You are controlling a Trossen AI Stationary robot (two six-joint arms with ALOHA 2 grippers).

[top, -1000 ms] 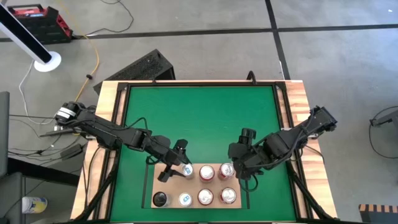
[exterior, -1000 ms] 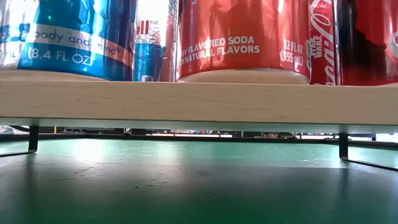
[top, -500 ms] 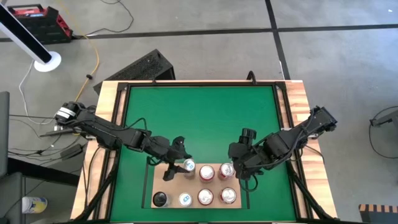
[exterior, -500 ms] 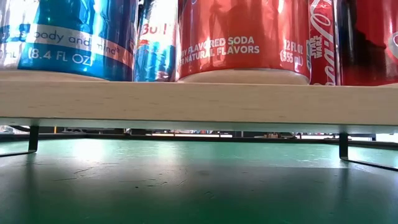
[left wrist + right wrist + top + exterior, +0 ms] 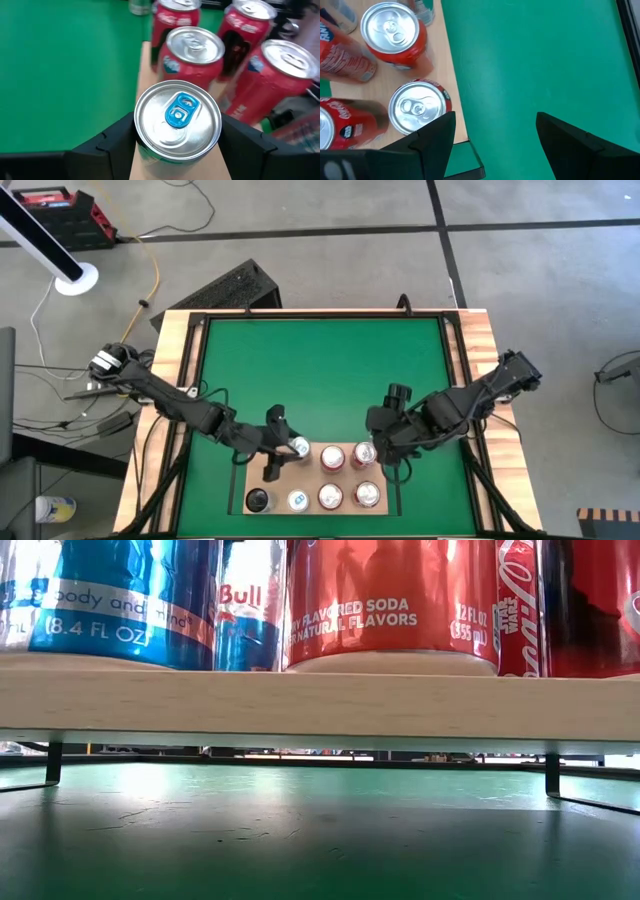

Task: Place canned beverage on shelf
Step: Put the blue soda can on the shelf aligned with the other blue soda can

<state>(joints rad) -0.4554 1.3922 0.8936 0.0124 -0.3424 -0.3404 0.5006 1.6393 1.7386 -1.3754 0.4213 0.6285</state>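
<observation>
The shelf (image 5: pixel 279 486), a pale-wood board on the green mat near the table's front edge, carries several upright cans, among them red ones (image 5: pixel 332 457) and a dark one (image 5: pixel 258 500). My left gripper (image 5: pixel 287 446) is shut on a slim silver canned beverage with a blue tab (image 5: pixel 178 116) over the board's far left part. In the low view this can (image 5: pixel 246 610) shows upright behind the front row. My right gripper (image 5: pixel 495 135) hangs open above the mat beside the shelf's right end, with nothing between its fingers. My left gripper pinches the can's round side wall just under the top rim (image 5: pixel 139 131) between its two fingers (image 5: pixel 112 142), one on each side. The fingers come from the table's left, slanting a little downward. The can stands upright; whether its base rests on the shelf I cannot tell.
Red cans (image 5: pixel 194 50) stand close beside the held can on the shelf. Another blue-and-silver can (image 5: pixel 110 600) stands in the front row. Thin black rails (image 5: pixel 552 775) carry the board above the mat. Free green mat (image 5: pixel 320 370) lies beyond the shelf.
My left gripper has stayed nearly in place and rolled about its own line while keeping its hold. The held can, tilted before, now stands upright at nearly the same spot over the shelf.
</observation>
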